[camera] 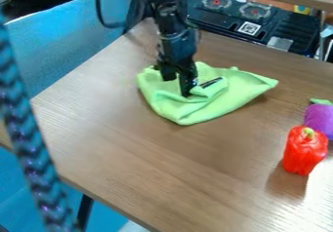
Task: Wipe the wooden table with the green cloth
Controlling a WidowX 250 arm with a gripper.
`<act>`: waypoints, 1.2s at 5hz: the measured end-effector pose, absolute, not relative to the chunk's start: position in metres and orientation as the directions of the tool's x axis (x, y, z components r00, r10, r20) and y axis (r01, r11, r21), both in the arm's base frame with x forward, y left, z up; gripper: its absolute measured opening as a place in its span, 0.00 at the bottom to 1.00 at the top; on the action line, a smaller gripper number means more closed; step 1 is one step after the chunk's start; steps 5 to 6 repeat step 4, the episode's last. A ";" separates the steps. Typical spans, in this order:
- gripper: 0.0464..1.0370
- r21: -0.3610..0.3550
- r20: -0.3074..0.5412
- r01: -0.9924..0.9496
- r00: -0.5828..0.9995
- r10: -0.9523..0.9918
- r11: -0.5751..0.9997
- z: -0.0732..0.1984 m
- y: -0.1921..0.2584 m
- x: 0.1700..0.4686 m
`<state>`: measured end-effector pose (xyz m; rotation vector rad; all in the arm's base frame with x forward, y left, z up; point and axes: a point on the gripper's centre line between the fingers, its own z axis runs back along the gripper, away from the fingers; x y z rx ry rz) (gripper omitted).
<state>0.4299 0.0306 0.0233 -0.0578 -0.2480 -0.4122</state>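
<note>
The table (pixel 156 163) has a slanted left edge and wide top; green cloth (pixel 218 102) lies under the gripper (pixel 177 87), fingers apart.

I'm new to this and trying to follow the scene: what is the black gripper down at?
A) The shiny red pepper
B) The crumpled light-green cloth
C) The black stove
B: the black gripper is right at the crumpled light-green cloth, well away from the red pepper.

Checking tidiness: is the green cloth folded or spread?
Partly folded: the cloth has a flap doubled over beside the gripper, the rest spread.
</note>
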 end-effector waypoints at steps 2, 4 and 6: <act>0.96 0.000 0.343 0.442 0.843 -0.415 0.897 0.055 0.010 0.462; 0.96 -0.074 0.415 0.416 0.839 -0.351 0.906 0.105 0.026 0.470; 0.96 -0.074 0.415 0.416 0.839 -0.351 0.906 0.105 0.026 0.470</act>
